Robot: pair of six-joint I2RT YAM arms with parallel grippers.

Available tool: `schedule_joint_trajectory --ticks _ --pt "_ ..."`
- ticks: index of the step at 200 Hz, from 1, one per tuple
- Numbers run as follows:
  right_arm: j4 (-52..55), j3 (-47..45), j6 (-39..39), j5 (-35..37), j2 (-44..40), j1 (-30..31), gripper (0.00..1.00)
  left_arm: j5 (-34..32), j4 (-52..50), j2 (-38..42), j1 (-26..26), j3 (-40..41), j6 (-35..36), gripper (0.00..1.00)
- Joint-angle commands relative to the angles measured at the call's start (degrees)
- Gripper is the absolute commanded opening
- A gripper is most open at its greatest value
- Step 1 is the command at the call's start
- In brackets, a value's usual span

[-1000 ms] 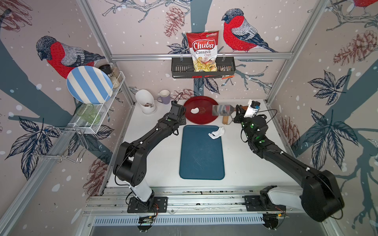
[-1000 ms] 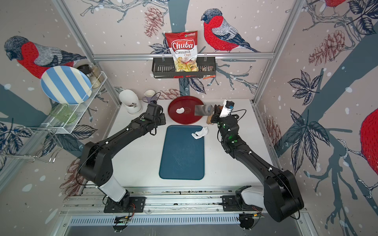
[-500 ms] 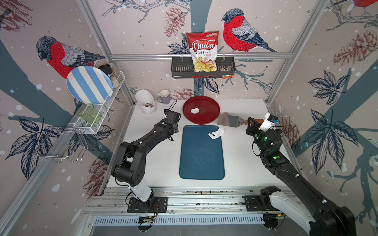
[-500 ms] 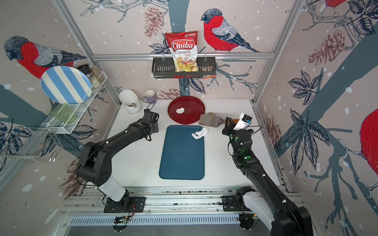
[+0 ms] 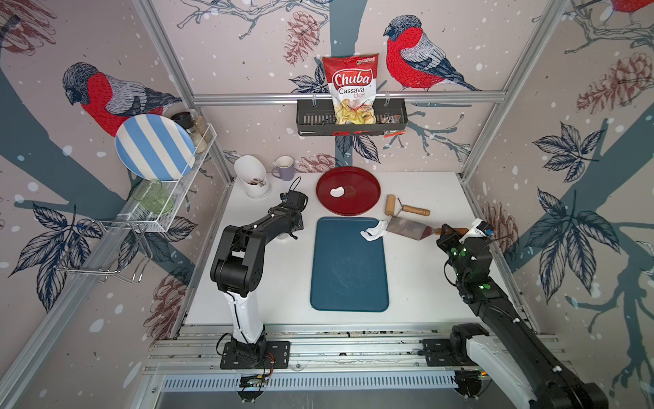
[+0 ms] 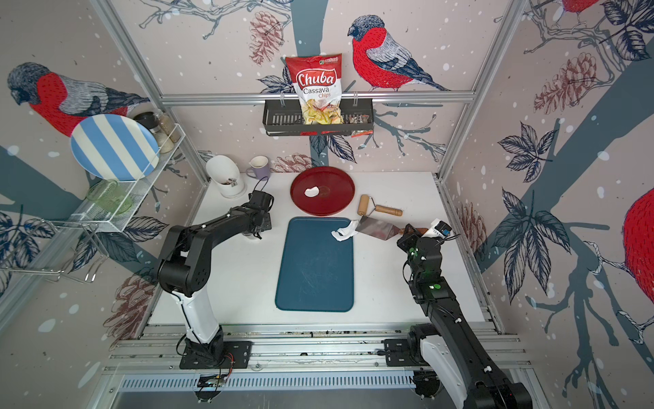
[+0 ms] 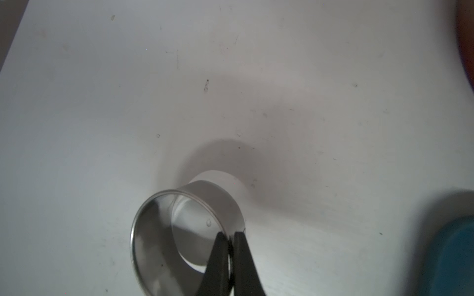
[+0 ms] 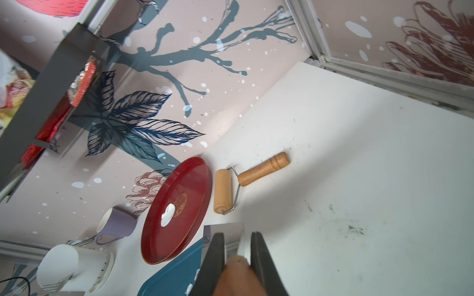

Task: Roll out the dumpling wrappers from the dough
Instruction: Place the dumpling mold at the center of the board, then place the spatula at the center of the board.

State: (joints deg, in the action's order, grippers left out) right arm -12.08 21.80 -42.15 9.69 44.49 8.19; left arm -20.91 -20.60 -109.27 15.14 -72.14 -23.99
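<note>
Pinches the wall of a small steel ring cutter [image 7: 187, 225] in the left hand [image 7: 230, 234], fingers pressed together on the thin metal, ring tilted over bare worktop [image 7: 256, 77] just beside the blue cutting board [image 5: 348, 269]. Clamps the right hand [image 8: 237, 238] on the wooden handle of a steel spatula [image 5: 407, 228], blade lying low toward the board's far right corner and touching, or all but touching, a crumpled scrap of dough [image 5: 373, 232] draped over that corner, partly on the board and partly off. Shows one dumpling wrapper [image 5: 337, 191] parked on the red round tray [image 5: 366, 198] behind the board, edge notched rather than perfectly round, and leaves the wooden hand roller [image 5: 391, 204] idle on the worktop between tray and spatula. Looks like a gathering of leftover dough, with no rolling under way. Risks shoving the scrap off the board onto the scuffed worktop with a too-flat push of the blade, or smearing and tearing the soft dough instead of lifting it. Risks, too, a twist of the spatula in the grip, given a hold far out on the handle and a long blade for leverage. Could also lose the ring from so thin a pinch on one wall, sending it rolling toward the board. Could clip the roller with the blade on any swing toward the tray.
</note>
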Motion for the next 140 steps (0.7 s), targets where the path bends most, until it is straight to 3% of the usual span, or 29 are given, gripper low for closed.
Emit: schedule_joint_trajectory --ticks 1,26,76,105,115,140 --pt "-1.02 -1.43 -1.60 0.17 -1.14 -1.78 0.00 1.63 -0.32 -0.59 -0.21 -0.56 0.21 0.01" --pt "-1.24 -2.91 -1.11 -0.72 -1.40 -4.23 0.00 2.58 0.01 -0.85 -0.30 -0.90 0.09 0.18" --pt "-5.42 -4.31 -0.57 -4.04 2.20 -7.01 0.00 3.84 0.24 1.44 -0.29 -1.00 -1.12 0.64" --pt "-7.92 -3.62 -0.48 -5.81 5.92 -7.77 0.00 5.48 2.35 7.12 -0.32 1.89 -2.72 0.83" --pt "-8.94 -3.36 -0.50 -6.28 7.46 -8.00 0.00 6.74 3.96 10.01 -0.33 4.07 -3.33 0.94" --pt "-10.67 -2.26 -0.64 -8.43 11.46 -8.69 0.04 11.11 9.27 17.44 -0.21 11.52 -4.81 0.95"
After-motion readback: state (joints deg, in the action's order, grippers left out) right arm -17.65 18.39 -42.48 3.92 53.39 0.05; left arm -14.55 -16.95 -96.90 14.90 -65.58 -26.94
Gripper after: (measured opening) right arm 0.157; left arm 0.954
